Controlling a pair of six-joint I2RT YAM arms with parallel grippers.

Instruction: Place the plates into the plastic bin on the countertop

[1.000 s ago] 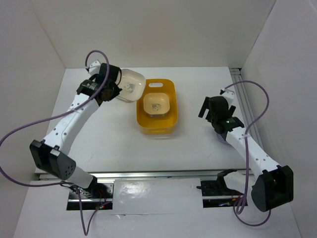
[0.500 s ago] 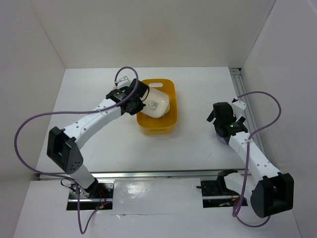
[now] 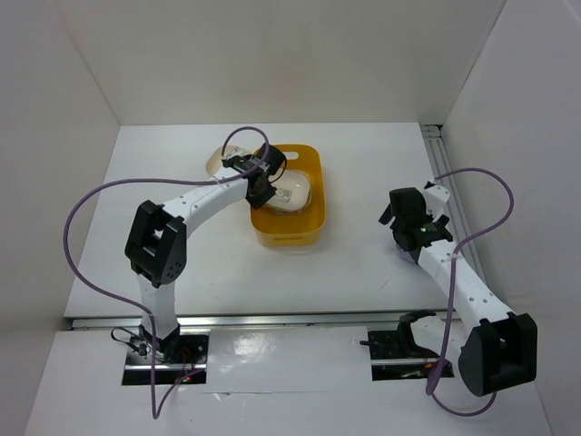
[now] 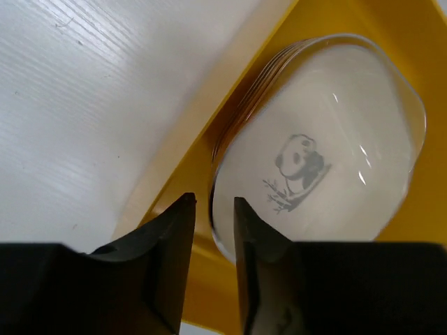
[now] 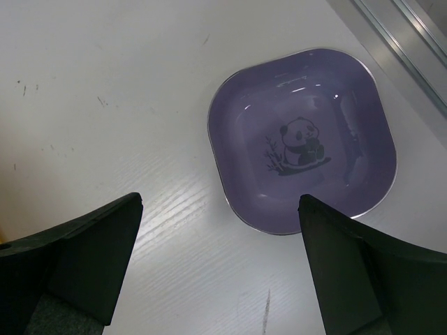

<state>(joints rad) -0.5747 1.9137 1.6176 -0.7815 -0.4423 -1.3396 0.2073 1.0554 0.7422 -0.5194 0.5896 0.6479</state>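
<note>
1. Two grippers at work: the left gripper [image 4: 213, 206] is down inside the plastic bin [image 3: 289, 232], and the right gripper [image 5: 218, 202] hangs over the lavender plate [image 5: 300, 139] on the right side of the countertop [image 3: 354, 272].
2. Left jaws stand a crack apart with the rim of the cream plate [image 4: 314, 153] in the gap. I can't tell if the pads bite it or have let go.
3. The cream plate sits on top of the stack of plates [image 4: 265, 73] in the bin, close to the bin's left wall.
4. Right jaws are spread wide and hold nothing. The lavender plate lies flat below, apart from both fingers.
5. One beige plate [image 3: 218, 156] waits on the countertop, just beside the bin's far-left corner.
6. Step in hand, my read: letting the cream plate go onto the stack.
7. To do it well, I'd spread the left jaws fully before any lift, so the rim doesn't snag and tip the plate.
8. Then I'd lift straight up, clear of the left wall, with no sideways swing that could knock the stack.
9. For the right side, I'd come down at the lavender plate's rim, not its centre, because a shallow dish only gives a pinch at the edge.
</note>
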